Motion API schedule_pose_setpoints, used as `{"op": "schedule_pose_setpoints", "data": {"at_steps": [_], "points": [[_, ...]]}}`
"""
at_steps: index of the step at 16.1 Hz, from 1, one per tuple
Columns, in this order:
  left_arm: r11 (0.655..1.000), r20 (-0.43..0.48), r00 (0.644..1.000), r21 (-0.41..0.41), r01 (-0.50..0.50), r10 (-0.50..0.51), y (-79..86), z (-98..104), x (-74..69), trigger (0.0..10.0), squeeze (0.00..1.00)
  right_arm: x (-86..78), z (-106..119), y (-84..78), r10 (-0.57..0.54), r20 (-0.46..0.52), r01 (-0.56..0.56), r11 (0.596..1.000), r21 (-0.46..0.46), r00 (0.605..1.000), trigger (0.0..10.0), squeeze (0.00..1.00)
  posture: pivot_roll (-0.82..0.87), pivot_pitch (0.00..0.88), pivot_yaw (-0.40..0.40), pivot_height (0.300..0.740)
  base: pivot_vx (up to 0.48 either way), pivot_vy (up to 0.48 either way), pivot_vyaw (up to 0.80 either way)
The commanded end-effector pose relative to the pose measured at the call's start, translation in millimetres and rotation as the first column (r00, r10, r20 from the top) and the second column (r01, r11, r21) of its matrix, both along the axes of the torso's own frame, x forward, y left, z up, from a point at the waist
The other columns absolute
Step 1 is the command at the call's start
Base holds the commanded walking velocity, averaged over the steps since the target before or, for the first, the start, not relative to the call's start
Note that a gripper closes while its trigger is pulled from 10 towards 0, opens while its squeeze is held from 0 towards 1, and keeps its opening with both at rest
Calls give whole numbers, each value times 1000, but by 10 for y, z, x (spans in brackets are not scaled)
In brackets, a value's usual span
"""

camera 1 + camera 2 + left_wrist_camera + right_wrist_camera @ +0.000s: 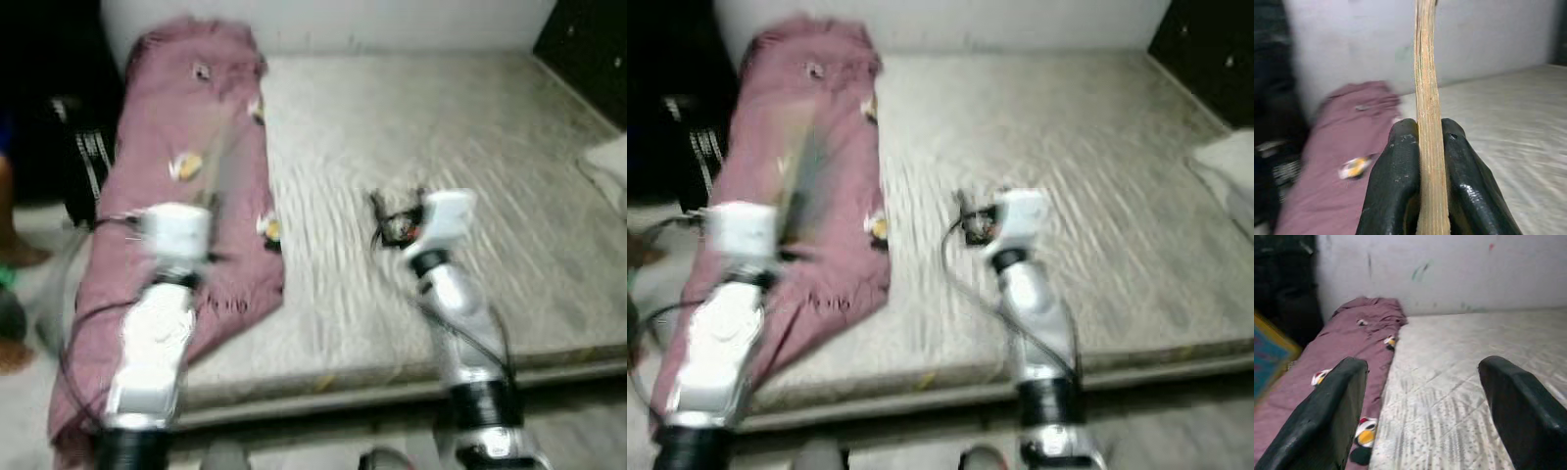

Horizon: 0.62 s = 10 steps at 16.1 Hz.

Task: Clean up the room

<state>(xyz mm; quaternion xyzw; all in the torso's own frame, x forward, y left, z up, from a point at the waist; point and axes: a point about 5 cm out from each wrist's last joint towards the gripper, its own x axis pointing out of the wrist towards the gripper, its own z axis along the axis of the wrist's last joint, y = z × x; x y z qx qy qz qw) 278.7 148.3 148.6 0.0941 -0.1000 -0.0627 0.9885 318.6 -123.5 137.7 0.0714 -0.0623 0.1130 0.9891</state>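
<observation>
My left gripper (1422,129) is shut on a thin flat book (1426,63), seen edge-on in the left wrist view. In the left eye view the book (223,162) is a blur held upright over a maroon blanket (167,108). The blanket lies along the left side of a pale mattress (441,127). The book's teal cover with a yellow edge (1271,355) shows in the right wrist view. My right gripper (399,213) hangs open over the middle of the mattress with nothing between its fingers (1332,406).
A white pillow (609,166) lies at the mattress's right edge, with dark furniture (588,39) behind it. A black item (88,157) stands on the floor left of the blanket. A person's leg (12,230) is at the far left. A pale wall (1449,269) backs the mattress.
</observation>
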Motion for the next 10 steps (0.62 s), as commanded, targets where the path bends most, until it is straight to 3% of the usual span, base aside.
{"op": "schedule_pose_setpoints", "data": {"at_steps": [1,7,10], "points": [[998,32,997,14,-68,67,171,52,-20,10000,0,20,85,173,56,28,-56,998,6,998,10000,0,49,0,-8,740,0,0,0],[996,12,996,-3,-86,86,153,28,5,10000,0,15,39,139,36,16,-36,999,-35,999,10000,0,46,0,-12,740,0,0,0],[996,18,996,22,-88,88,137,22,14,10000,0,38,70,132,29,30,-27,999,-41,999,10000,0,46,0,-14,740,0,0,650]]}}
